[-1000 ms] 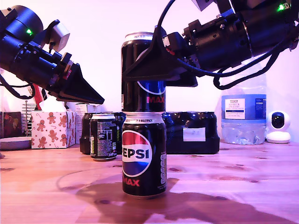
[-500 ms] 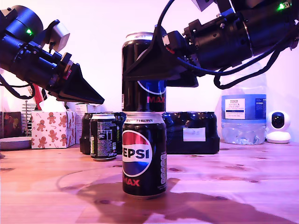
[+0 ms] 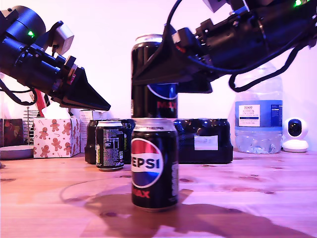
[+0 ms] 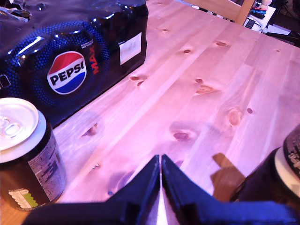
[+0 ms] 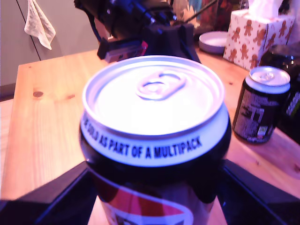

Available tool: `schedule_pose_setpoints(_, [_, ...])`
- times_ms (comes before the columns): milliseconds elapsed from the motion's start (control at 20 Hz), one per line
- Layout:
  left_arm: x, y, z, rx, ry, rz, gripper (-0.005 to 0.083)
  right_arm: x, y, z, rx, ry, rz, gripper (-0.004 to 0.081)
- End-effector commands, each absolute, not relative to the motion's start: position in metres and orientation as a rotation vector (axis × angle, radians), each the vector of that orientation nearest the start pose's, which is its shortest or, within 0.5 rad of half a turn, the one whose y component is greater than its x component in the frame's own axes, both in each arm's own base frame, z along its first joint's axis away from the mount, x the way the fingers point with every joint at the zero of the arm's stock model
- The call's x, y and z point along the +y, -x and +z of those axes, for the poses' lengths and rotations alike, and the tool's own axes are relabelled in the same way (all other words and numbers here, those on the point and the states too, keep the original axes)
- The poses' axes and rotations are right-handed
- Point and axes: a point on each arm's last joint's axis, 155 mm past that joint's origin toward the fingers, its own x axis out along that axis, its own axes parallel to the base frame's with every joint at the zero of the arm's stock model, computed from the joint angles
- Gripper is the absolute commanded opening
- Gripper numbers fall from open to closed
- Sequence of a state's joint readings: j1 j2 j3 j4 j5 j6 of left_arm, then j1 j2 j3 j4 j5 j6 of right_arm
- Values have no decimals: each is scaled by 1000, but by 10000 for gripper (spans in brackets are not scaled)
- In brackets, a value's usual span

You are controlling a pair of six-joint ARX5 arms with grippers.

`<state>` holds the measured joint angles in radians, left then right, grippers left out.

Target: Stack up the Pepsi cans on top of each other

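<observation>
A: From the exterior view's left: my first gripper [image 3: 99,105] hangs in the air above the table [image 3: 257,188], jaws pressed together, nothing between them. Its own camera shows the tips [image 4: 161,161] meeting over bare wood.

B: Below it?

A: The back can [image 3: 109,146], upright on the table, just in front of the multipack [image 3: 203,141]. The gingerbread tissue box [image 3: 56,137] sits further towards the exterior view's left.

B: And the middle?

A: The bottom can [image 3: 154,166] stands upright at the front. Straight above it is the top can [image 3: 154,74], clamped between the jaws of my second gripper [image 3: 166,74], which reaches in from the exterior view's right.

B: Is it resting on the lower one?

A: Its base looks right at the bottom can's rim, but I can't tell whether they're touching.

B: Further right?

A: A water bottle [image 3: 258,119] at the back.
</observation>
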<state>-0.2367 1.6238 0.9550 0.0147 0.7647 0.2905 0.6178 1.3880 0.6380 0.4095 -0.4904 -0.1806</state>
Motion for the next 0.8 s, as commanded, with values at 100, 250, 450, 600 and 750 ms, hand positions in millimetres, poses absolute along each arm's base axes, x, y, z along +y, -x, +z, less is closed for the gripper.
schedule_pose_setpoints(100, [-223,-374,138,514,-75,-1054,-24,310,-279,179,216,175,1136,610])
schedule_pose_setpoints(250, [-223,-374,138,514,-74,-1055,-24,309,-279,175,230,185,1133,610])
schedule_pose_setpoints(450, [-223,-374,138,514,-74,-1055,-24,308,-280,175,230,185,1130,610])
schedule_pose_setpoints(600, [-223,-374,138,514,-74,-1054,-24,309,-279,175,230,183,1132,610])
schedule_pose_setpoints(750, [-223,-374,138,513,-75,-1054,-24,309,-280,175,230,183,1131,610])
